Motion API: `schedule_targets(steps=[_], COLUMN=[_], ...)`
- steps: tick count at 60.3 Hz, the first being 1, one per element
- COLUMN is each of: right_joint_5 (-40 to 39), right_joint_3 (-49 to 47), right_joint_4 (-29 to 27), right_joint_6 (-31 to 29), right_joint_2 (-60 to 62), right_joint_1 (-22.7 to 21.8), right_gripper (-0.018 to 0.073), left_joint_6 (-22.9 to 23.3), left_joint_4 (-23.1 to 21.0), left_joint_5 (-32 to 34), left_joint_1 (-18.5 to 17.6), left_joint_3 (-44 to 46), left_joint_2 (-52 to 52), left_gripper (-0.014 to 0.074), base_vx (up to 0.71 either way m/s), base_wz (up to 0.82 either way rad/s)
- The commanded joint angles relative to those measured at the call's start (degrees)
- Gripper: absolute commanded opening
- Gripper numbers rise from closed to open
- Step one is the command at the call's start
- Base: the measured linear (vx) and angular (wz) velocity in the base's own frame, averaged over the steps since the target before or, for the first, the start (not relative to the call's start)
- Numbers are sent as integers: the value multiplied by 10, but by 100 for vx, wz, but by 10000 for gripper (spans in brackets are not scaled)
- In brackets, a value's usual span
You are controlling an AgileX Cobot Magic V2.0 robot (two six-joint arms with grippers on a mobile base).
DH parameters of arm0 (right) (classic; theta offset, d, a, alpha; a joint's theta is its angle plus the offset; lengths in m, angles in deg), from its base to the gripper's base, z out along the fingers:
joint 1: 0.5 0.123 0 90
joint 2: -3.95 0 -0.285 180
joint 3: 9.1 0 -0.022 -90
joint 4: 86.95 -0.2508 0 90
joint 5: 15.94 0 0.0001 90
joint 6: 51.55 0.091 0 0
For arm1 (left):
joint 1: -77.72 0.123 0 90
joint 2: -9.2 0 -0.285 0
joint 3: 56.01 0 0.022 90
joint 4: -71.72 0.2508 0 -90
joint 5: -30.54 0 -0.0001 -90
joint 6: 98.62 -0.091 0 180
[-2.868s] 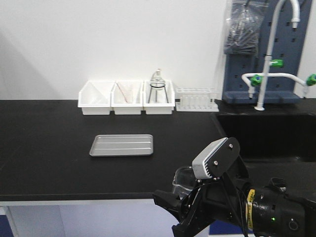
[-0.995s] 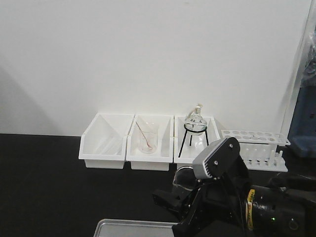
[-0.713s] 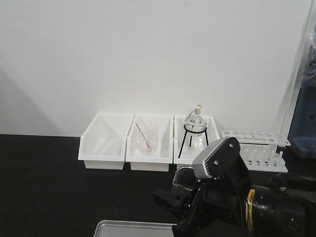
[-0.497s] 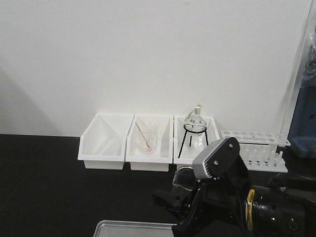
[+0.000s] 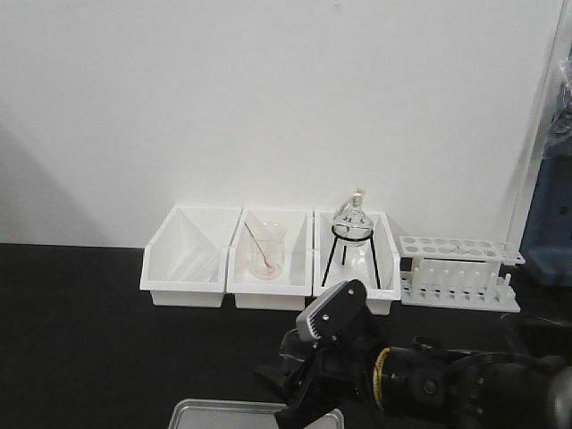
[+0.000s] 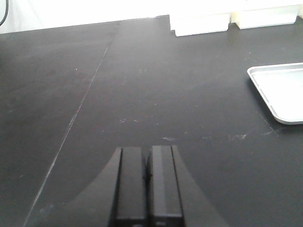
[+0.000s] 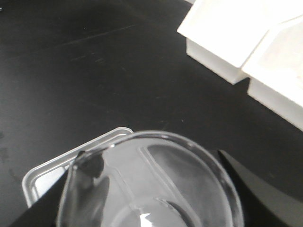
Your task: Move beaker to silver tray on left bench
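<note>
Our right end effector (image 7: pixel 152 163) is clamped on the beaker (image 7: pixel 151 194), with a dark finger (image 7: pixel 42 213) on either side of the glass wall just below the flared rim. The beaker hangs upright, mouth up and empty, above one rounded corner of the silver tray (image 7: pixel 47 177). As far as we can judge it is not yet resting there. The black desk (image 7: pixel 94 71) lies all around the tray, and the white bins (image 7: pixel 227 42) stand well apart behind it. Our left end effector (image 6: pixel 147 158) has its fingers pressed together on nothing, low over the bare desk, with the tray off to one side.

We expect the beaker to be light, stiff, smooth and brittle. It could slip from a loose hold or crack under a hard one. The straight wall under the flare seems the right place to hold it, since the lip acts as a stop. It should land flat and well inside the tray's raised rim, or it may tip.

Compared with half a second ago, the front view shows the right arm lower and further left. Its grey camera housing (image 5: pixel 331 313) now sits close above the tray. The beaker, which then showed beside the housing, is still visible in that view. The bins, the round flask (image 5: pixel 354 223) and the test-tube rack (image 5: pixel 456 268) have not moved.
</note>
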Motion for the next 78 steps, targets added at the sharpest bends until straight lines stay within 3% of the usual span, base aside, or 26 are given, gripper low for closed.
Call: schedule_targets(steps=[1, 15, 48, 64, 78], right_joint_5=[-61, -119, -89, -82, -99], right_joint_3=[-41, -72, -73, -73, -73], right_joint_4=[-25, -25, -26, -26, -26], right_joint_6=[-32, -32, -47, -47, -47], right_joint_2=[-24, -120, -186, -186, -186], right_joint_1=[-2, -1, -1, -1, -1], right_gripper=[-11, -11, 32, 204, 480], left_joint_6=[1, 1, 1, 1, 1], left_joint_4=[-2, -2, -2, -2, -2], left_joint_5=[43, 43, 43, 43, 43], left_joint_1=[-3, -3, -3, -3, -3], left_joint_3=[-11, -11, -11, -11, -11], left_joint_2=[5, 5, 5, 5, 5], left_gripper=[1, 1, 1, 1, 1], base_vx=[0, 0, 0, 0, 0], base_wz=[0, 0, 0, 0, 0])
